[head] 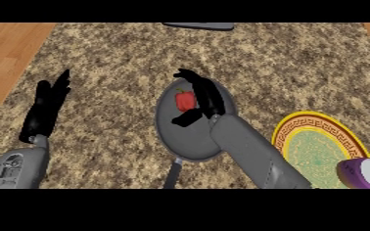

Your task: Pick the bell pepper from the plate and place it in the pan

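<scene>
A red bell pepper is over the upper part of the grey pan, inside its rim. My right hand reaches across the pan from the lower right, its fingers curved round the pepper's top and right side and its thumb below it. Whether the pepper rests on the pan's floor I cannot tell. The yellow-rimmed plate with a green centre sits at the right edge, holding no pepper. My left hand rests open at the left, fingers pointing up, away from the pan.
The pan's handle points toward the view's lower edge. A purple object lies on the plate's lower right rim. A dark flat item sits at the counter's far edge. Wooden flooring shows beyond the granite counter's left side.
</scene>
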Controlling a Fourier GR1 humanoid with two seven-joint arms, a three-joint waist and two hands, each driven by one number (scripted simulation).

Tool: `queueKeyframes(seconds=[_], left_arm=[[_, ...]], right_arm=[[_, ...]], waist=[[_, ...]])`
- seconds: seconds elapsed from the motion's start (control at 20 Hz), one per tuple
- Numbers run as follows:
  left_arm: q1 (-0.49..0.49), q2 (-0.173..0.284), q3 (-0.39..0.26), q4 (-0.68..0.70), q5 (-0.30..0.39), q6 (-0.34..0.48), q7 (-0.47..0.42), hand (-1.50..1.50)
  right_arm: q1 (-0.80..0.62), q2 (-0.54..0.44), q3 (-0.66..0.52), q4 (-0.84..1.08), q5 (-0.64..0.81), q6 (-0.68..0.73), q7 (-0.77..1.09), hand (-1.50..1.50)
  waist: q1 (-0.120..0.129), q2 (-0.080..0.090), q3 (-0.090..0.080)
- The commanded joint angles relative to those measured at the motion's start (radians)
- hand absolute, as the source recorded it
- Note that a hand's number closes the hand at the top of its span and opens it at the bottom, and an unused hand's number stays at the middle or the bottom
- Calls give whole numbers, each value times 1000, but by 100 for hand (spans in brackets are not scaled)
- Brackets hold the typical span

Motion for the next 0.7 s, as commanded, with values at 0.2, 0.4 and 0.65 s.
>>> queueKeyframes(seconds=[0.2,0.4,0.65], left_arm=[[-42,31,41,58,13,-9,-4,0],[-1,13,18,27,-12,11,-8,0],[21,53,79,55,29,-20,-35,0]], right_arm=[[4,0,-10,-21,-218,-124,-200,-150],[-62,0,-32,14,-318,-155,-206,-150],[-125,0,-136,111,-355,-165,-241,-150]], waist=[[-19,0,0],[-38,-10,-1],[-76,-18,-2]])
